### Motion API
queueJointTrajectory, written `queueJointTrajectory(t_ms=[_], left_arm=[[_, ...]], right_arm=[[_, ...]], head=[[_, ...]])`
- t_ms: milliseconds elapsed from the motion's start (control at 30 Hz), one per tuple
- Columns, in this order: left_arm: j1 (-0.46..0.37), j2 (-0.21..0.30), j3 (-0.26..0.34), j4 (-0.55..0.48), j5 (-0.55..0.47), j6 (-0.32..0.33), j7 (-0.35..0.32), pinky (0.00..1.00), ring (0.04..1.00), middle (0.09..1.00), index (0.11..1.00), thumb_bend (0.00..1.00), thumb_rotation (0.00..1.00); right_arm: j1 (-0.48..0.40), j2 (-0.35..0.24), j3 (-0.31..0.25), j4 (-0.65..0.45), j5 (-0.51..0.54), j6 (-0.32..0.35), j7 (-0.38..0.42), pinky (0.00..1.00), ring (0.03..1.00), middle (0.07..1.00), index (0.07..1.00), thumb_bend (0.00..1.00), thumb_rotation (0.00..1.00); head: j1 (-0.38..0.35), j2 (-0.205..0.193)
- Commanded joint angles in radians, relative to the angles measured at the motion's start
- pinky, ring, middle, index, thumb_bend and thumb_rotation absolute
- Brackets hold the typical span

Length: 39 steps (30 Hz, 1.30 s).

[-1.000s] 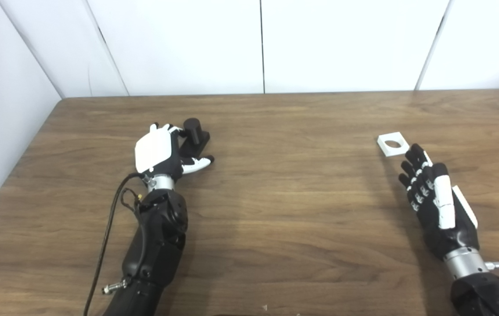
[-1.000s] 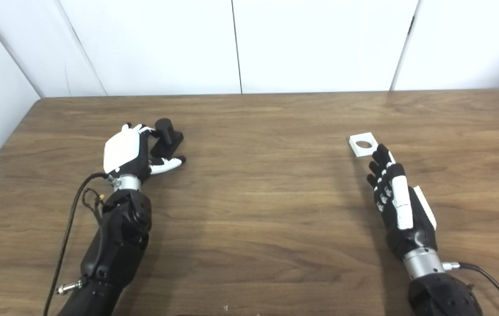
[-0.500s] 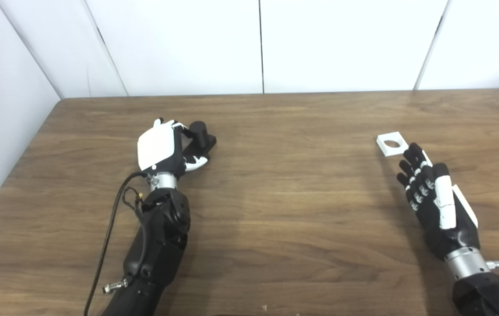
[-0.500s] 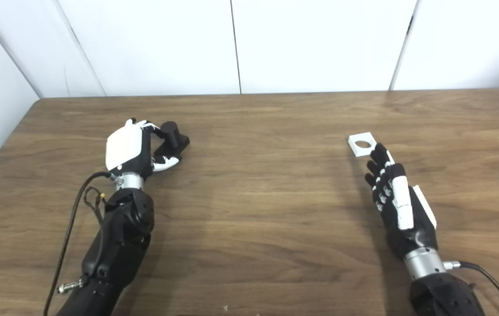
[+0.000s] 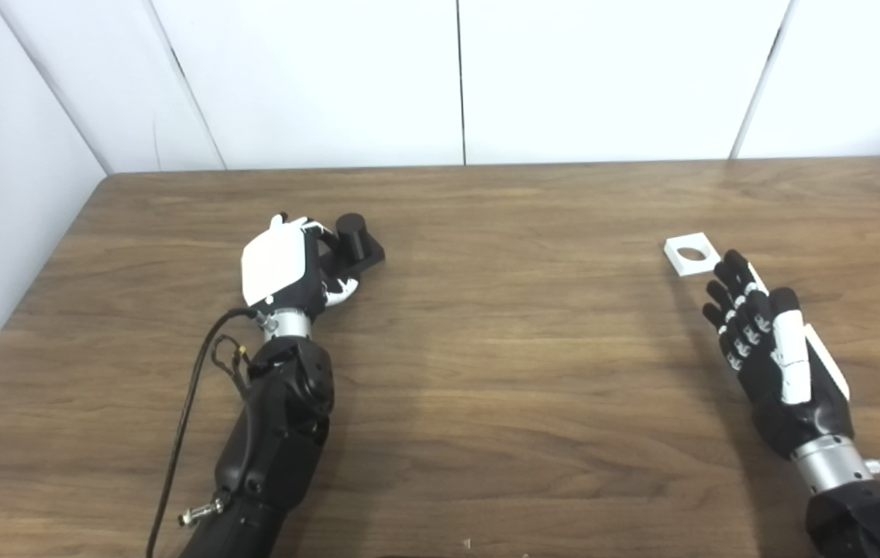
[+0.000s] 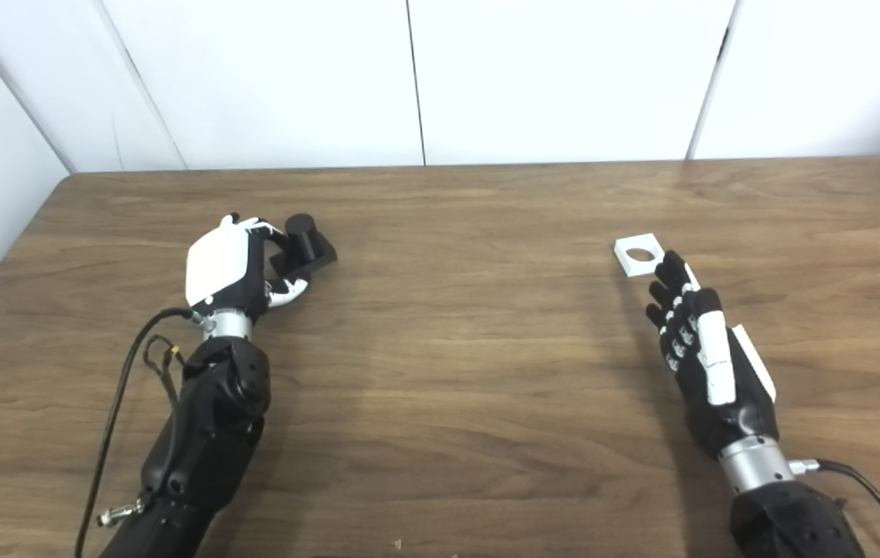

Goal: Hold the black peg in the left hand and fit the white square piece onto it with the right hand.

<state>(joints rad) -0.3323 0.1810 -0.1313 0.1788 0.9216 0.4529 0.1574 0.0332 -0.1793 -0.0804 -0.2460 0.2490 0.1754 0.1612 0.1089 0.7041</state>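
Note:
The black peg (image 5: 352, 235), a short cylinder on a square base, sits at the left of the wooden table (image 5: 502, 341). My left hand (image 5: 283, 269) is curled round its base from the left, fingers over the top edge and thumb tucked under the near side. The white square piece (image 5: 692, 256), with a round hole, lies flat at the right. Just in front of it, my right hand (image 5: 770, 358) stretches out open, its fingertips nearly touching the near corner of the piece.
White wall panels (image 5: 455, 77) close off the table's far edge and left side. A black cable (image 5: 184, 418) loops beside my left forearm. Bare wood spans the gap between the two hands.
My left hand has closed round the peg's base, the thumb curling in, and the peg has shifted a little right and turned. My right hand has barely moved.

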Motion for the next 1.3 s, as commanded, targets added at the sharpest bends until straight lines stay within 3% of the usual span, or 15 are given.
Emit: queueJointTrajectory(t_ms=[0,933,1000,1267], left_arm=[[-0.01,0.022,0.007,-0.023,-0.003,0.009,0.02,0.82,0.98,0.861,0.488,0.51,0.07],[-0.004,0.029,-0.017,-0.024,-0.031,0.004,0.053,0.77,0.943,0.84,0.495,0.52,0.08],[-0.003,0.029,-0.018,-0.03,-0.035,-0.003,0.059,0.76,0.939,0.839,0.627,0.77,0.28],[0.005,0.034,-0.03,-0.079,-0.03,0.007,0.032,0.77,0.942,0.844,0.664,0.87,0.42]], right_arm=[[-0.029,-0.01,-0.004,-0.04,0.011,-0.03,0.015,1.0,1.0,1.0,1.0,0.63,1.0],[-0.038,-0.018,0.003,-0.032,-0.006,-0.031,0.024,1.0,1.0,1.0,1.0,0.65,1.0],[-0.039,-0.018,0.006,-0.032,-0.014,-0.026,0.022,1.0,1.0,1.0,1.0,0.67,1.0],[-0.048,-0.017,0.008,-0.017,-0.011,-0.026,0.028,1.0,1.0,1.0,1.0,0.66,1.0]], head=[[0.002,0.0],[0.005,0.001],[0.008,0.001],[0.011,0.0]])
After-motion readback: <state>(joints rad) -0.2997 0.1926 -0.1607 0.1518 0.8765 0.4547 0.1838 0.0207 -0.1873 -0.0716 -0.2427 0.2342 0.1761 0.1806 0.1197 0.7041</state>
